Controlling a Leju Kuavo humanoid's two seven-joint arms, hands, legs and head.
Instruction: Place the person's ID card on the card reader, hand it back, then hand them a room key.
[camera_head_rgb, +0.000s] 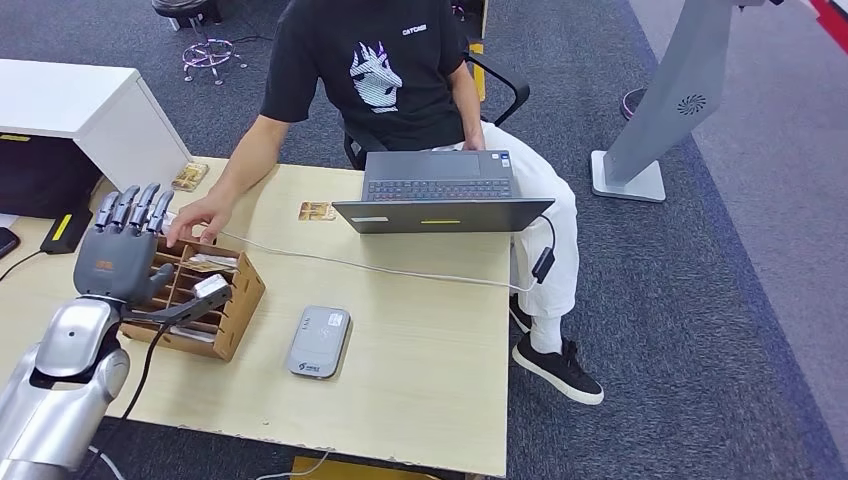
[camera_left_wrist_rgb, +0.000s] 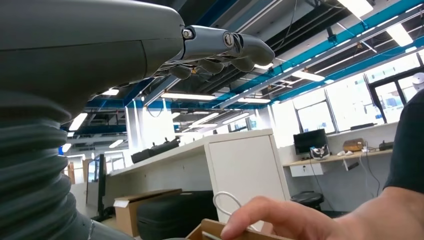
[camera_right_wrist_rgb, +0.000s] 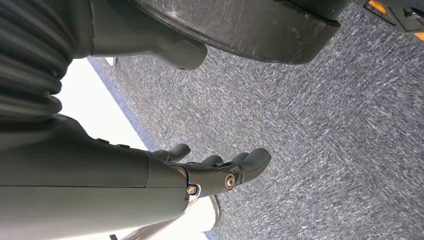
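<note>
The left hand (camera_head_rgb: 122, 245) is hovering above the wooden slotted organizer (camera_head_rgb: 205, 300) at the left side of the surface (camera_head_rgb: 420, 370). Its fingers (camera_head_rgb: 135, 208) are extending straight and lying close side by side, with the thumb angling out toward the organizer; the hand is holding nothing. In the left wrist view, the fingers (camera_left_wrist_rgb: 227, 47) are curling slightly over open air.

The person's hand (camera_head_rgb: 195, 218) is resting on the far rim of the organizer, just beside the robot's fingertips. Cards are sitting in the organizer's compartments; which one is the room key cannot be told.

The grey card reader (camera_head_rgb: 319, 341) is lying flat near the middle of the surface, apart from the organizer, with nothing on it. A small card (camera_head_rgb: 316, 211) is lying near the laptop (camera_head_rgb: 440, 192).

The right hand (camera_right_wrist_rgb: 220, 172) is hanging over the carpet, fingers loosely curling and holding nothing.
</note>
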